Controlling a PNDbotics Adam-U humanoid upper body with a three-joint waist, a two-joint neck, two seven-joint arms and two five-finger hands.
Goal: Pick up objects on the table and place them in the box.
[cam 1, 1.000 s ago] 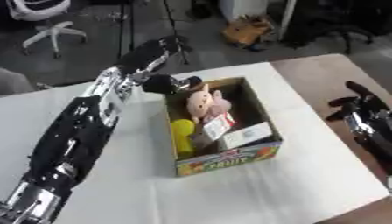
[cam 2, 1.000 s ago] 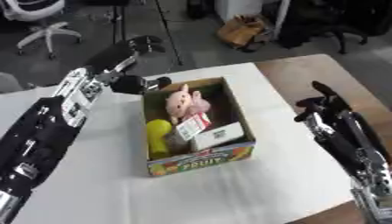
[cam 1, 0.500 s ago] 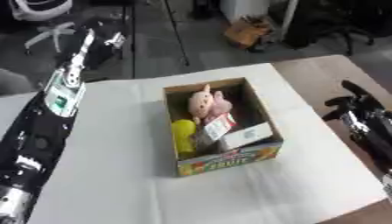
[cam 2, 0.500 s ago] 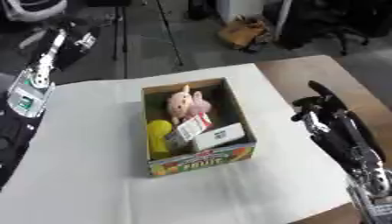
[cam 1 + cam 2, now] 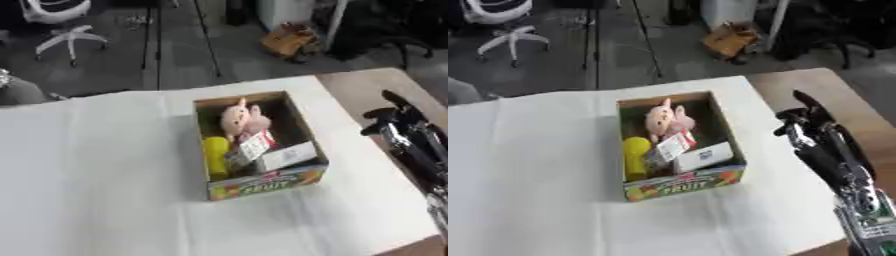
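Now the box (image 5: 677, 187) sits near the middle of the white table (image 5: 527, 175), its printed front panel facing the near edge. Inside it, a pink plush toy (image 5: 665, 117) lies at the far end, reaching toward the middle. A yellow object (image 5: 634, 155) lies along the left wall in the near half. Beside that, to the right, a white carton (image 5: 703, 156) leans in the near right corner, and a smaller white packet (image 5: 670, 145) stands between the carton and the plush. All four things are within the box walls; nothing of the task shows loose on the cloth around it.

The right hand (image 5: 808, 119) comes up from the near right corner, its arm running along the right edge of the table. It hovers to the right of the box, apart from it, over the seam where the white cloth meets the brown tabletop (image 5: 833, 95). Its fingers are spread and fairly straight, pointing away toward the far side, and they hold nothing.

The left hand is out of the right eye's view, and only a small bit of it shows at the far left edge of the left eye's view.

Beyond the table lie a grey floor, an office chair (image 5: 496, 20) at the far left and a brown bag (image 5: 728, 40) farther right.
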